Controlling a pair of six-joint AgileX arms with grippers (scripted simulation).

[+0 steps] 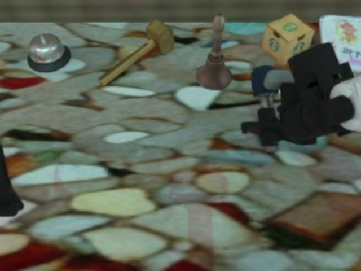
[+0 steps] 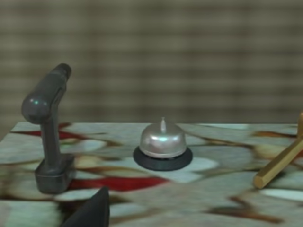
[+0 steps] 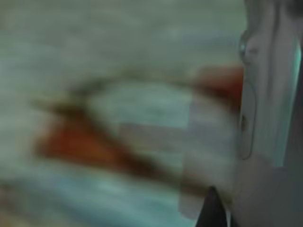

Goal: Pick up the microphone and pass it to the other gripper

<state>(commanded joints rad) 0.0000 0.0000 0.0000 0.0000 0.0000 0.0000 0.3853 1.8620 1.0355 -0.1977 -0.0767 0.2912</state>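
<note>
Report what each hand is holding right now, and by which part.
The right hand sits over the microphone at its grey handle, though a closed grip cannot be confirmed. The left hand, parked at the left edge, holds nothing.

On my feed the counter [image 1: 169, 186] looks like smooth, mottled stone mosaic. The call bell [image 1: 48, 49] has a glossy chrome-like metal dome on a matt black base. The mallet [image 1: 138, 52] reads as pale bare wood, the hand bell [image 1: 214, 59] as dull brown turned wood or metal; I cannot tell which. The microphone [image 1: 269, 79] shows a matt navy head and satin grey metallic handle. My right pincer [image 1: 265, 116] looks matt black plastic.
</note>
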